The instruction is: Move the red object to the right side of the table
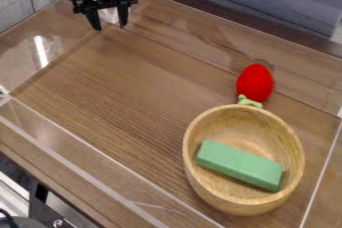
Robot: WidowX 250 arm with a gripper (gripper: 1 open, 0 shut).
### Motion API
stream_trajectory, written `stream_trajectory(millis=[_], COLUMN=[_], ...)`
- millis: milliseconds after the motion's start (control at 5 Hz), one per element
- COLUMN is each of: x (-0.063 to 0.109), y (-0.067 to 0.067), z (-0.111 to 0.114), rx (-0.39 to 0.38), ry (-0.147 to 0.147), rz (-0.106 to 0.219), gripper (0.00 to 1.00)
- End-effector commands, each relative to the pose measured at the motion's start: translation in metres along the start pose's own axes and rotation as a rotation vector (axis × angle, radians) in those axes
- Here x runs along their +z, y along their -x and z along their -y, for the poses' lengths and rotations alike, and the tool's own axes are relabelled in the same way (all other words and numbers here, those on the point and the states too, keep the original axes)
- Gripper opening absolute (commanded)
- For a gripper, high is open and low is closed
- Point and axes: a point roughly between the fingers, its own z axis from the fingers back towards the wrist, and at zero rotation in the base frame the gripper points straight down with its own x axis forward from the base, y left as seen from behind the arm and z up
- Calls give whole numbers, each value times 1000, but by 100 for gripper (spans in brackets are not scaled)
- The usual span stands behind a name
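Small red strawberry-shaped toy [254, 82] lying ungrasped on the brown wood-grain tabletop [134, 102]; black hand [104, 16] hovering well apart, fingers spread, empty.

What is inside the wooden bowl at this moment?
The wooden bowl holds one green rectangular block, lying flat across its floor. The red object sits outside, just beyond the rim. The patch of floor directly under the block is covered.

The gripper [104, 19] hangs over the table's [120, 102] far left corner, fingers apart, holding nothing. At the right, the red object [254, 81] lies just beyond a bowl [214, 194] containing a green block [241, 165].
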Motion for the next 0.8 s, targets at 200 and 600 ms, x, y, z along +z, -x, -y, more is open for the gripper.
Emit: stream_trajectory(millis=[200,600], x=[57,71], y=[21,89], z=[52,116], rx=[-89,-234], ry=[60,88], rz=[81,52], gripper=[0,0])
